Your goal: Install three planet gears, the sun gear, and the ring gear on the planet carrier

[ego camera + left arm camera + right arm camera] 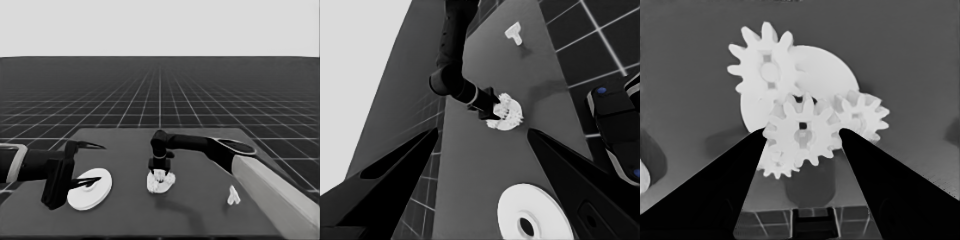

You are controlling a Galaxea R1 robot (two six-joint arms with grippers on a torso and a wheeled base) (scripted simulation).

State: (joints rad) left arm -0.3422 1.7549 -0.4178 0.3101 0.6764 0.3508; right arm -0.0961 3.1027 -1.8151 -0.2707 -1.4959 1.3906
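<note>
1. A dark table (200,210) stands on a gridded floor under a pale blank band above the horizon.
2. Near the table's middle lies the smaller round part (827,75), with toothed gears stacked on it.
3. The right wrist view shows four gears there: a large-looking upper gear (765,65), a centre gear (802,132) in front, a side gear (862,115) and a low gear (777,162) partly hidden behind the centre one.
4. The right gripper (160,173) points straight down over this cluster, its arm reaching in from the right.
5. Its two fingers (720,190) flank the centre gear; whether they actually touch the teeth cannot be told.
6. To the left lies the larger round part (90,189), flat on the table, well apart from the cluster.
7. The left gripper (92,165) waits over the table's left end, fingers spread wide; the lower finger crosses above the larger round part without holding it.
8. A thin white piece (233,195) lies alone near the table's right side, beside the right arm's pale grey section.
</note>
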